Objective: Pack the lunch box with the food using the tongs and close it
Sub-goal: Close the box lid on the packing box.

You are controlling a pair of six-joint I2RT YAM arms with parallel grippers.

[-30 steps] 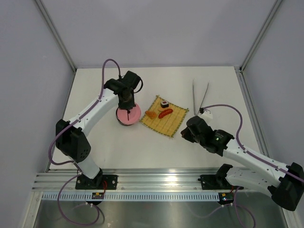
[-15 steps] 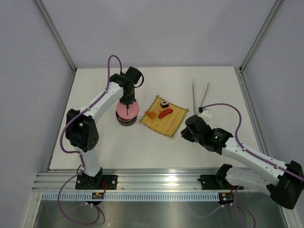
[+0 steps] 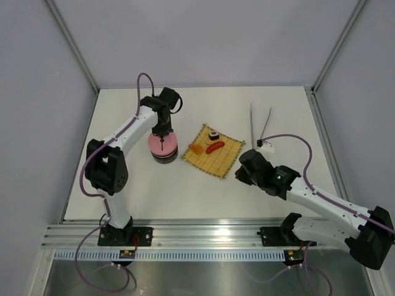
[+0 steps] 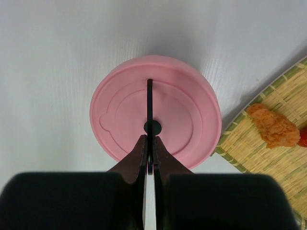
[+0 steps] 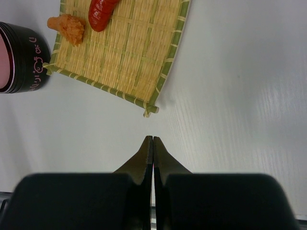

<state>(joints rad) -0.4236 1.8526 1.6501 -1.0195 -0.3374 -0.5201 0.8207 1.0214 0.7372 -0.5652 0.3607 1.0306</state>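
1. Left pincer [image 3: 162,139] [image 4: 150,139]: points down at a slant over the centre of the pink lid [image 4: 120,112], fingers pressed together and holding the lid.
2. Lunch box [image 3: 165,158] [image 5: 26,60]: stands on the white worktop [image 3: 136,185], left of centre. It is upright with a dark outer wall, which carries pink lettering in the right wrist view. The lid hangs from the left pincer just above it and has a small tab on its left side in the left wrist view.
3. Bamboo mat [image 3: 227,157] [image 5: 124,52]: lies just right of the lunch box, turned corner-on like a diamond. Its left corner is close to the box wall.
4. Food, all on the mat:
   - Orange chunk [image 3: 196,148] [image 4: 276,129] [image 5: 67,28] sits nearest the lunch box.
   - Red sausage [image 3: 215,147] [image 5: 101,7] lies just right of the chunk.
   - Black-and-white sushi roll [image 3: 214,134] sits towards the mat's far corner.
5. Right pincer [image 3: 237,176] [image 5: 152,139]: low over bare worktop beside the mat's near corner. Its fingers are pressed together and it holds nothing. The tips are near the mat edge but apart from it.
6. Tongs [image 3: 253,123]: lie flat on the worktop at far right, beyond the mat. They form a narrow V, with the joined end towards the right arm and the open ends towards the back wall. They are well apart from both pincers.
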